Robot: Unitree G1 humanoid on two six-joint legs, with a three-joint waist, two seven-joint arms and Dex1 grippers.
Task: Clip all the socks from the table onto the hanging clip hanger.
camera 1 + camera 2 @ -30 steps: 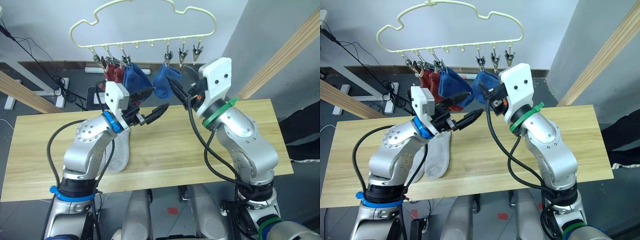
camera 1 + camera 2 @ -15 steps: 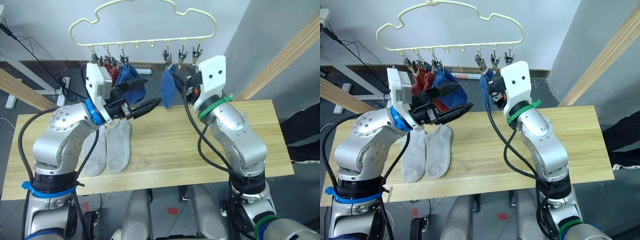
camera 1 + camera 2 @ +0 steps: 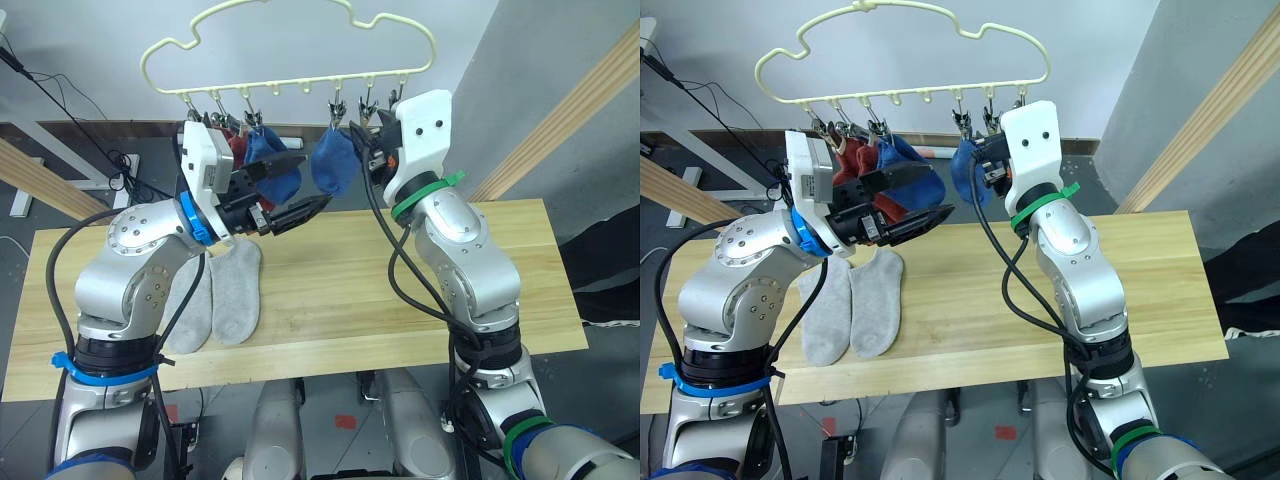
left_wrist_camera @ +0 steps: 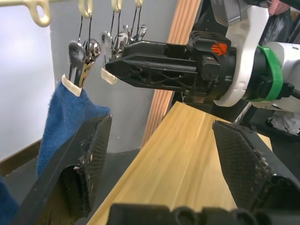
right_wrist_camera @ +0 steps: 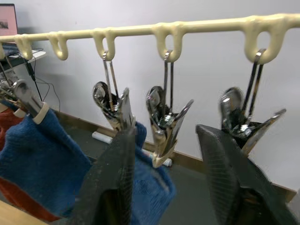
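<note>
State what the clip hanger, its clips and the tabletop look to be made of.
The pale yellow cloud-shaped hanger looks like coated wire or plastic: smooth, matte, uniformly coloured. The small silvery clips look like polished metal, with bright reflections. The long light tabletop looks like wood or wood laminate, with lengthwise grain.

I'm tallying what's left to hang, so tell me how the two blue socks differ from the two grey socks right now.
The two blue socks hang from clips on the clip hanger, while the two grey socks lie on the table. The blue ones hang bunched and apart, with the second blue sock right by the right claw; the grey ones lie flat, side by side. Both pairs are short ankle socks.
</note>
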